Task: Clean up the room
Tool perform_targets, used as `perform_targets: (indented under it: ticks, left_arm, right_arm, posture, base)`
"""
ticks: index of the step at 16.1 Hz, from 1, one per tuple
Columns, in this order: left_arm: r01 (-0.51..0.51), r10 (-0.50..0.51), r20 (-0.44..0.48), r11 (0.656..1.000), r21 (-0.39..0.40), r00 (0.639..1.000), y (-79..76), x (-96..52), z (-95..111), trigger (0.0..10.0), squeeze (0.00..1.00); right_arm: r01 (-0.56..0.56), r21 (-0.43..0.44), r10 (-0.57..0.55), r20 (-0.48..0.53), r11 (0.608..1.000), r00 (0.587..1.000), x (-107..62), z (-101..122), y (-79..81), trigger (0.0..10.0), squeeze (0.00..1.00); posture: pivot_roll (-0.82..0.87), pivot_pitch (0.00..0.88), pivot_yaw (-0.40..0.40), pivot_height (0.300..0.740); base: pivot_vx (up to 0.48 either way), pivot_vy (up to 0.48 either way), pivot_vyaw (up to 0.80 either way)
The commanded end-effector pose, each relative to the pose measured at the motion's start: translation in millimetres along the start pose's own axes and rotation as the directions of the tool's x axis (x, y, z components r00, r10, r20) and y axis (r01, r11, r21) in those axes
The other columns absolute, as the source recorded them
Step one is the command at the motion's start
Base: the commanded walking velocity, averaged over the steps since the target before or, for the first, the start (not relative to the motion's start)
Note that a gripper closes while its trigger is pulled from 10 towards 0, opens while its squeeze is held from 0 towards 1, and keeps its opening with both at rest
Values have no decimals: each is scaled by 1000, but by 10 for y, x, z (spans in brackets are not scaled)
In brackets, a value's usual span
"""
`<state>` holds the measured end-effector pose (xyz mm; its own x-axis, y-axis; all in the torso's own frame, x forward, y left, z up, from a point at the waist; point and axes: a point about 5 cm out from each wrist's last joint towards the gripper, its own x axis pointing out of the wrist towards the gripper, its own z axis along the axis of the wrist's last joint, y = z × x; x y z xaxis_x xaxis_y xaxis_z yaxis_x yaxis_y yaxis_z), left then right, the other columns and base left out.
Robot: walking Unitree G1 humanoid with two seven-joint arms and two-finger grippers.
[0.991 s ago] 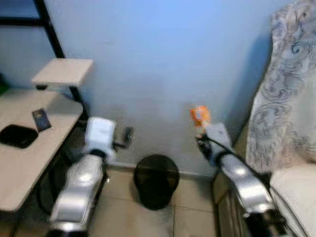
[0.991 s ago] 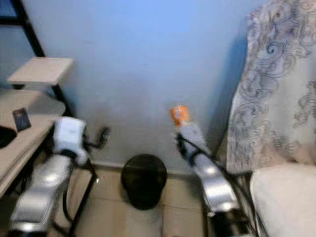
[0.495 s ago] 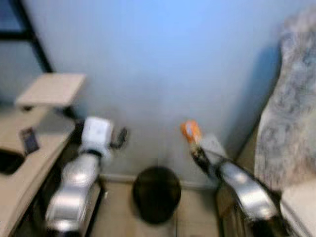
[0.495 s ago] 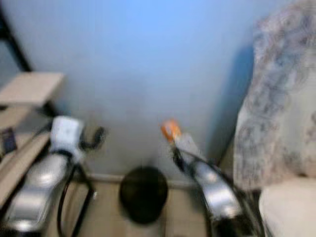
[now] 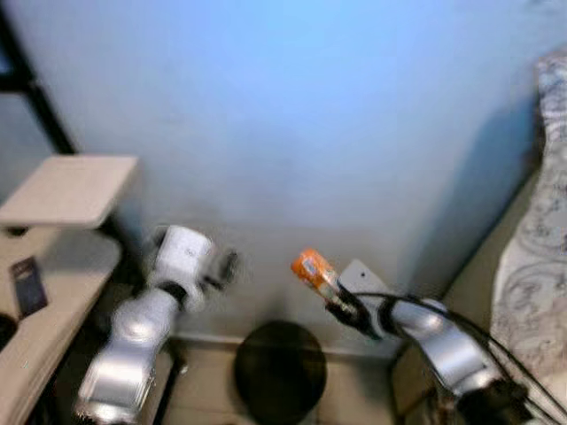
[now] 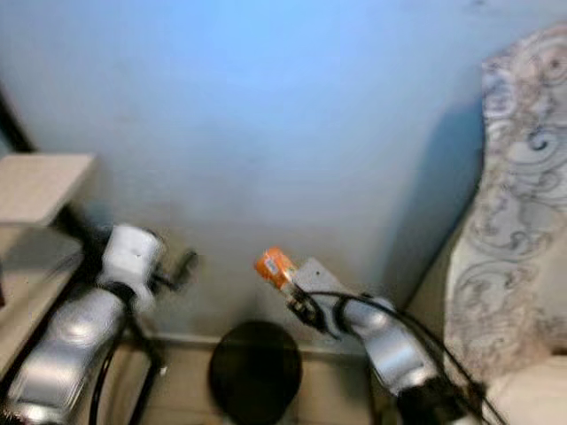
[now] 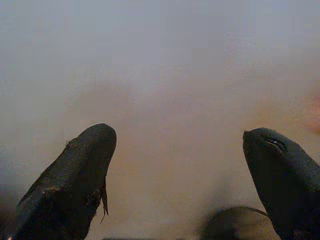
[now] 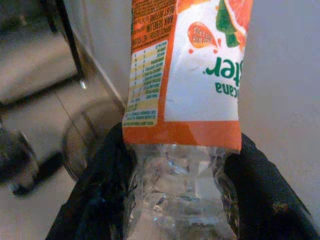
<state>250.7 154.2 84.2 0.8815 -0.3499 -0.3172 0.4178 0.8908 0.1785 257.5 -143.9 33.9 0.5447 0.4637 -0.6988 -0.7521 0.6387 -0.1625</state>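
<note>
Already the right gripper (image 5: 330, 297) pinched the bottle (image 5: 312, 268), held tilted above and just right of the bin (image 5: 279, 376); the left gripper (image 7: 180, 165) stood spread, empty.

Two rounded silver metal arms: the left arm (image 5: 133, 341) ends in a white boxy wrist block (image 5: 182, 252); the right arm (image 5: 434, 341) carries a grey wrist plate (image 5: 359, 276) and looping black cables (image 5: 496, 341). Matte black fingers (image 7: 75, 185) taper to blunt tips.
</note>
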Motion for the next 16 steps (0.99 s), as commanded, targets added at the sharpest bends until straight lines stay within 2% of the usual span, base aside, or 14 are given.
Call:
perform_targets:
  ticks: [1, 2, 4, 5, 6, 9, 11, 13, 15, 16]
  left_arm:
    - [13, -13, -6, 999, 35, 1000, 44, -30, -22, 10000, 0]
    - [99, -93, -53, 989, 114, 994, 44, -68, -74, 10000, 0]
    - [195, -179, -110, 967, 162, 978, 42, -129, -123, 10000, 0]
    - [271, -238, -176, 943, 193, 955, 63, -161, -160, 10000, 0]
    - [284, -250, -183, 939, 193, 951, 66, -164, -165, 10000, 0]
    - [401, -352, -241, 894, 202, 905, 98, -197, -174, 10000, 0]
    - [485, -420, -293, 851, 203, 859, 90, -190, -188, 10000, 0]
    - [495, -430, -300, 848, 192, 852, 93, -187, -215, 10000, 0]
    - [506, -432, -334, 844, 179, 838, 114, -155, -375, 10000, 0]
    - [507, -429, -347, 843, 177, 834, 123, -120, -443, 10000, 0]
  right_arm:
    - [-32, -51, 34, 36, 998, 999, 36, 125, 22, 10000, 0]
    - [-36, -143, 37, 5, 989, 999, 130, 141, 17, 10000, 0]
    - [-32, -163, 33, 1, 986, 999, 240, 170, 34, 10000, 0]
    - [-25, -168, 25, 0, 985, 1000, 366, 179, 91, 10000, 0]
    - [-26, -169, 26, -1, 985, 1000, 385, 176, 101, 10000, 0]
    - [-15, -142, 14, -7, 990, 1000, 556, 198, 187, 10000, 0]
    - [17, -140, -19, -8, 990, 1000, 675, 287, 221, 10000, 0]
    - [21, -142, -22, -7, 990, 1000, 700, 311, 239, 10000, 0]
    - [3, -158, -9, -36, 987, 999, 732, 284, 295, 10000, 0]
    - [0, -144, -6, -42, 990, 999, 742, 268, 300, 10000, 1000]
  posture:
    - [54, 0, 6, 740]
    - [60, 0, 1, 740]
    - [63, 0, -2, 740]
    - [71, 0, -9, 740]
    - [71, 0, -9, 740]
    - [73, 0, -6, 740]
    - [76, 0, 0, 740]
    - [78, 0, 0, 740]
    - [82, 0, 1, 740]
    - [82, 0, 1, 740]
  base:
    - [0, 0, 0]
    - [0, 0, 0]
    - [0, 0, 0]
    - [0, 0, 0]
    - [0, 0, 0]
    - [0, 0, 0]
    - [0, 0, 0]
    - [0, 0, 0]
    - [0, 0, 0]
    - [0, 0, 0]
